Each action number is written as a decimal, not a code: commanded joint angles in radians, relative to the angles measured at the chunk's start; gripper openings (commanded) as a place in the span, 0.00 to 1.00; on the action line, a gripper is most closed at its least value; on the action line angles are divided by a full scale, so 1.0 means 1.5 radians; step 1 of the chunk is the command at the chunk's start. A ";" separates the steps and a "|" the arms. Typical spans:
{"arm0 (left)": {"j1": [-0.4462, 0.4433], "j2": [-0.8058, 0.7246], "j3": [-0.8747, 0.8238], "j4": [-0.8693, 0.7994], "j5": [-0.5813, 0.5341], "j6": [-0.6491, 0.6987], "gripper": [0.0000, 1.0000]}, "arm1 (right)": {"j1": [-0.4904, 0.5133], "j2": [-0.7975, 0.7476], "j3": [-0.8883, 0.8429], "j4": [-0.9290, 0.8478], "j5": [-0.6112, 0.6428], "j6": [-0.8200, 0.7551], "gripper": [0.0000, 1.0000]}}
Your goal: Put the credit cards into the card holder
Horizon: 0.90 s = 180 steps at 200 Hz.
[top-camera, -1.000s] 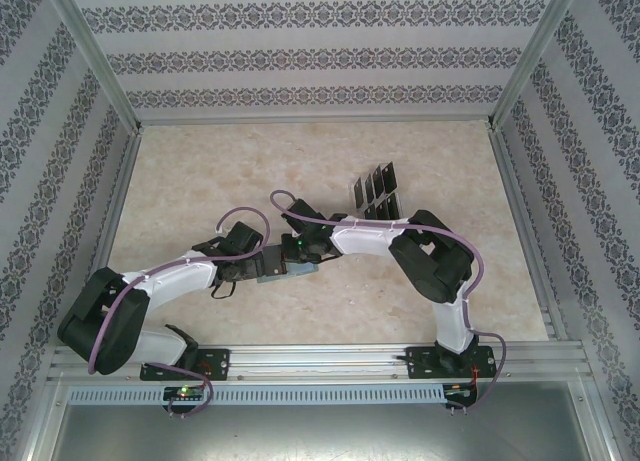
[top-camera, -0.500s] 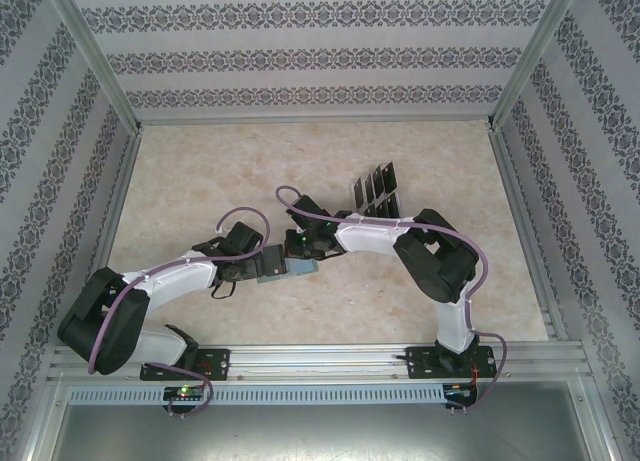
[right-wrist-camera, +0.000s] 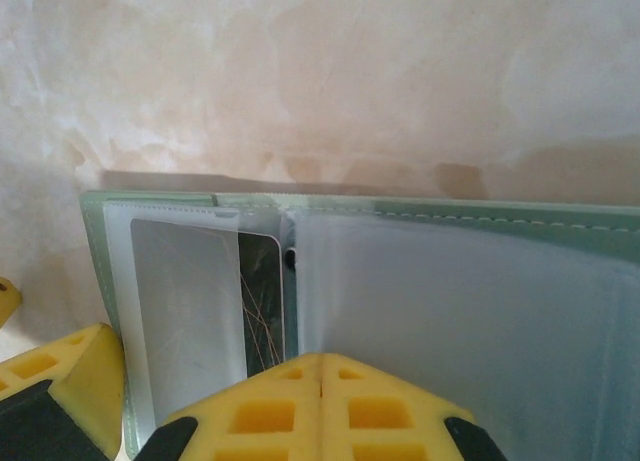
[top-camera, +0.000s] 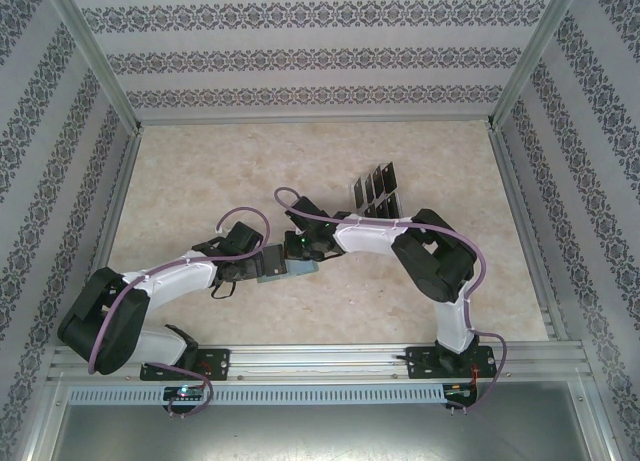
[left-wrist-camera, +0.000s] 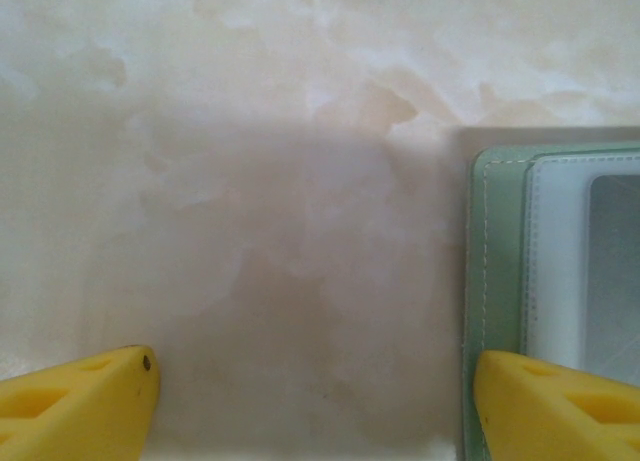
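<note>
Where the 2 robot arms meet, a little left of the middle of the pale marbled worktop [top-camera: 200, 171] and toward its near side, the sage-green card holder [top-camera: 287, 272] lies open and flat. The left arm [top-camera: 165, 279] comes at it from the left, the right arm [top-camera: 375, 236] from the right.

The left arm's jaws stand wide apart and grip nothing. In the left wrist view, 1 yellow fingertip [left-wrist-camera: 75, 401] sits over bare worktop. The other is at the stitched green edge of the card holder [left-wrist-camera: 495, 281]; whether it touches is unclear.

The right arm's jaws are fully closed, with nothing visible between them. In the right wrist view, their 2 yellow fingertips [right-wrist-camera: 270, 411] press together just near of the centre fold of the card holder [right-wrist-camera: 450, 221]. That view shows clear plastic sleeves inside the cover, and 1 dark card [right-wrist-camera: 262, 301] shows through the sleeve beside the fold.

Farther away and to the right, well apart from the card holder, a row of black credit cards [top-camera: 375, 189] stands on edge, leaning.
</note>
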 commanded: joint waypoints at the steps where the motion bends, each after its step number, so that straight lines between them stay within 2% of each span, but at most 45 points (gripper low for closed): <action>1: 0.006 0.013 -0.014 0.018 0.010 -0.001 0.82 | 0.012 0.022 0.021 0.002 -0.013 0.006 0.00; 129: 0.006 0.014 -0.016 0.021 0.014 -0.003 0.82 | 0.026 0.048 0.049 0.007 -0.030 0.016 0.00; 180: 0.006 0.017 -0.014 0.022 0.015 -0.002 0.82 | 0.030 0.030 0.025 0.009 -0.025 0.022 0.00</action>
